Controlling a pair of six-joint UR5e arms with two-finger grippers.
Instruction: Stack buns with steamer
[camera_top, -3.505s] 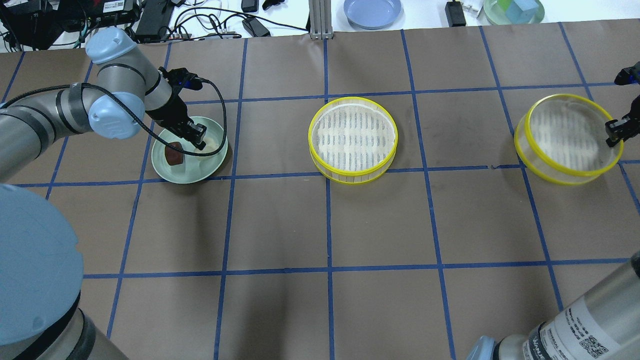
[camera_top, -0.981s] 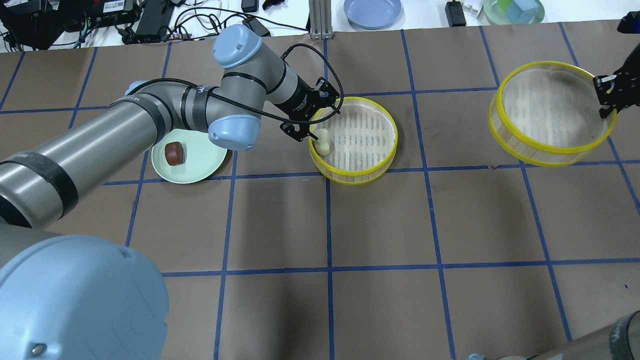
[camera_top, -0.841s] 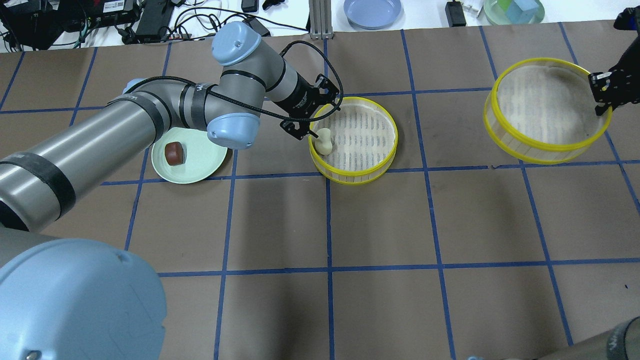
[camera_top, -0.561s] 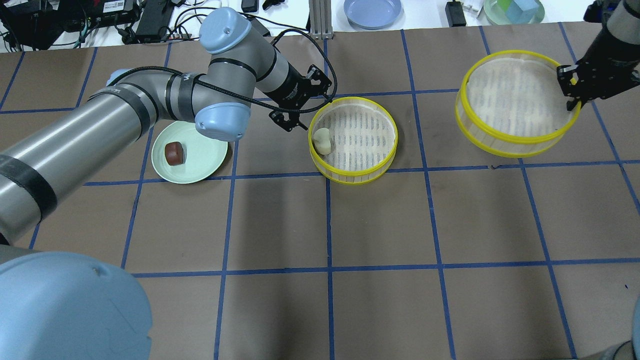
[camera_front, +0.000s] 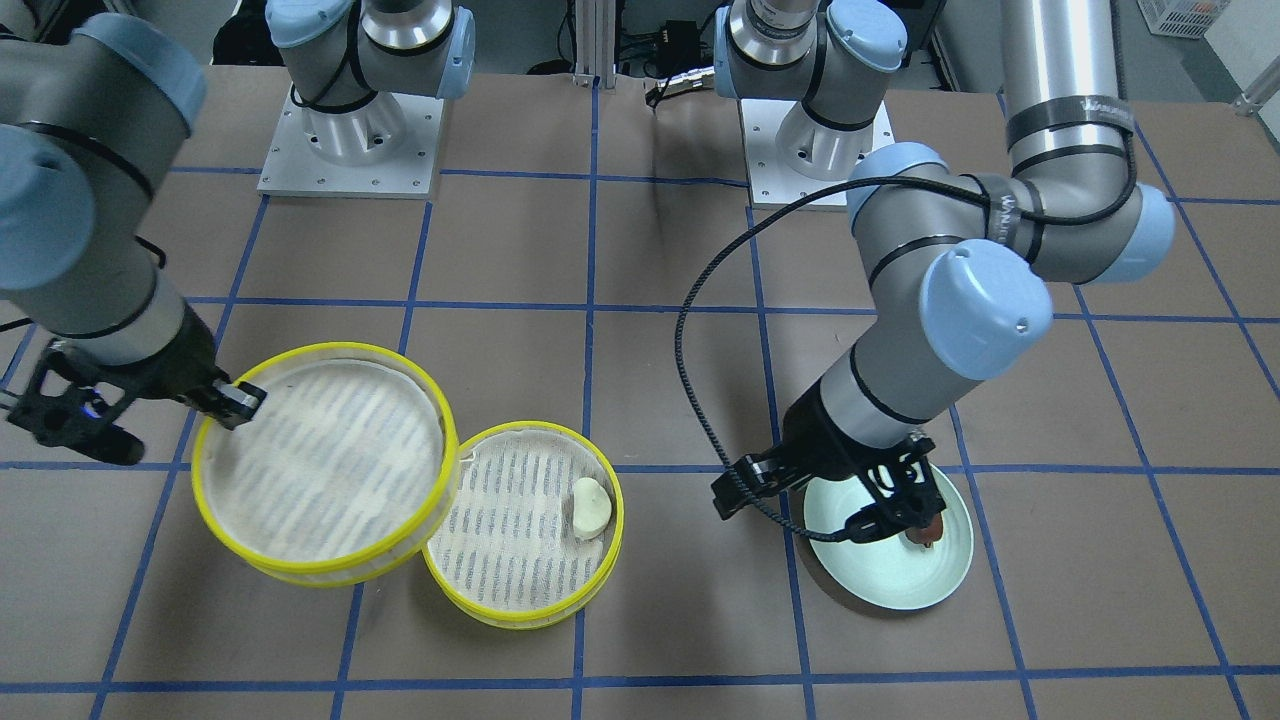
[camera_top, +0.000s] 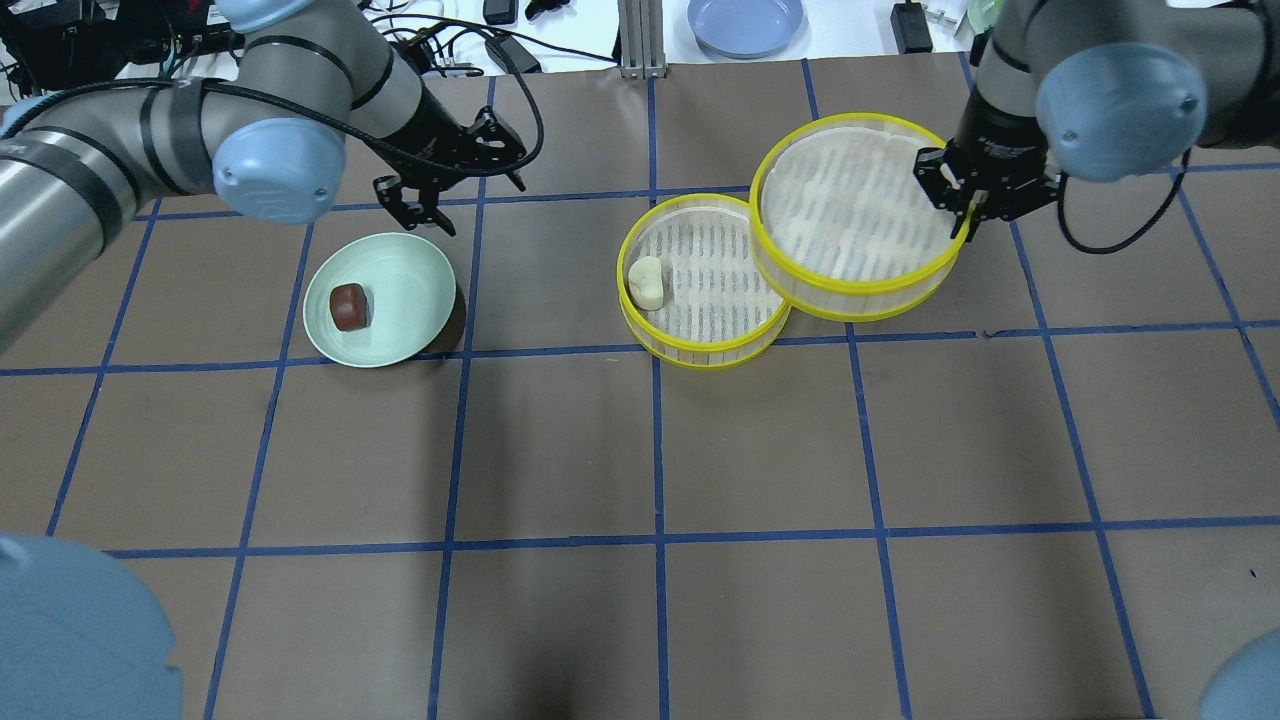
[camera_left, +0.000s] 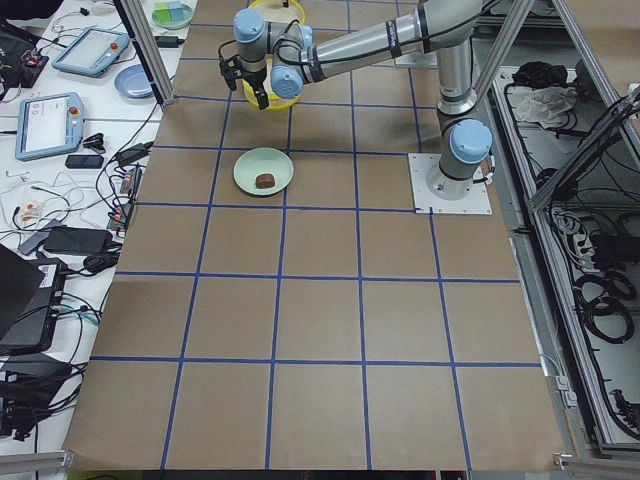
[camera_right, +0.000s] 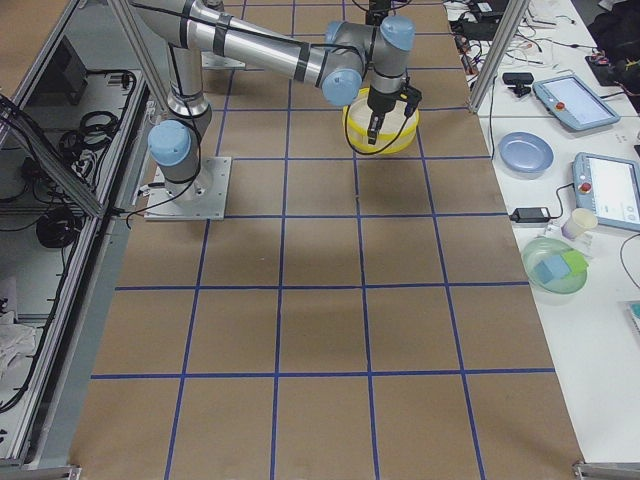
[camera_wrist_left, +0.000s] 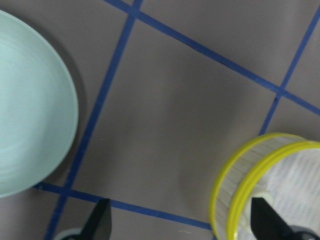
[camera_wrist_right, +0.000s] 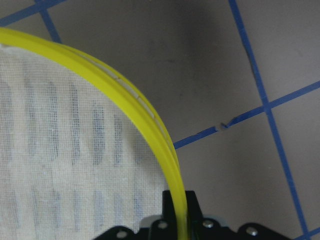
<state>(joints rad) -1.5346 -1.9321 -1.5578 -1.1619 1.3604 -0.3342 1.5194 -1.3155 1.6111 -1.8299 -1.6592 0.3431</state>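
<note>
The cream-white bun (camera_top: 646, 282) lies at the left edge of the steamer tier (camera_top: 700, 335) that stands on the table. The dark brown bun (camera_top: 349, 306) lies on the pale green plate (camera_top: 400, 290). My left gripper (camera_top: 425, 215) is open and empty, above the plate's far edge; the left wrist view shows its fingertips (camera_wrist_left: 100, 222) spread wide. My right gripper (camera_top: 968, 205) is shut on the rim of the second steamer tier (camera_top: 850, 215) and holds it in the air. It overlaps the right far part of the first tier. The right wrist view shows the yellow rim (camera_wrist_right: 165, 150) running between the fingers.
Beyond the table's far edge are a blue plate (camera_top: 745, 22), cables and power bricks (camera_top: 500, 50). A metal post (camera_top: 635, 40) stands at the far middle. Blue tape lines divide the brown table into squares.
My left gripper let go of the cream bun in the tier and moved left to the plate. My right gripper carried the second tier left until it overlaps the first.
</note>
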